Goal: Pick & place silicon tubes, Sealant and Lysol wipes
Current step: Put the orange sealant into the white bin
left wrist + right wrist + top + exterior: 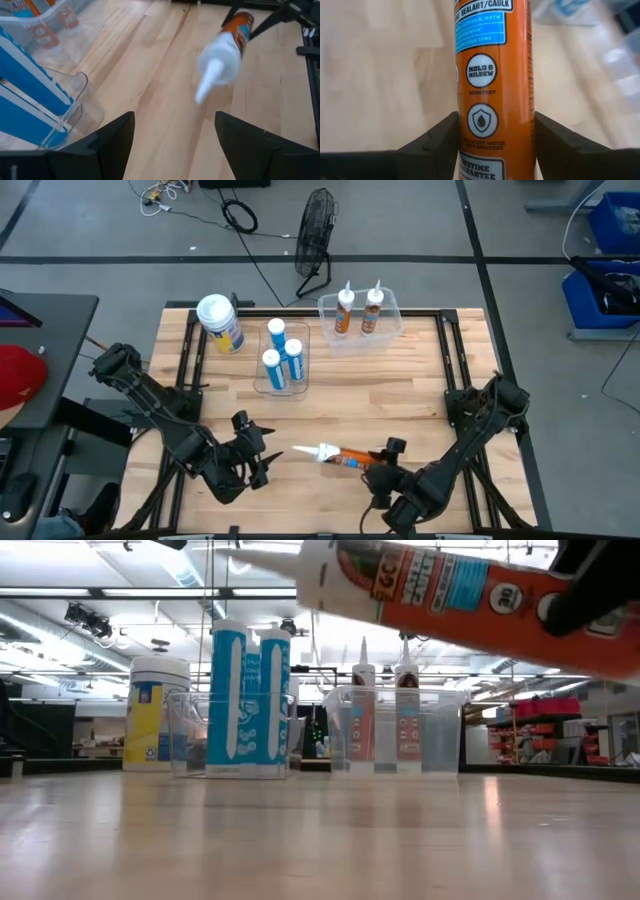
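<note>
Grasping orange sealant tube aloft, right hand, left hand released nearby

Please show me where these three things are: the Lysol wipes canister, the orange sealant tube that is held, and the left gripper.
Lysol wipes canister (221, 323): high view, on its white lid.
Orange sealant tube (492, 85): right wrist view, on its label.
Left gripper (258, 454): high view, between its fingertips.
</note>
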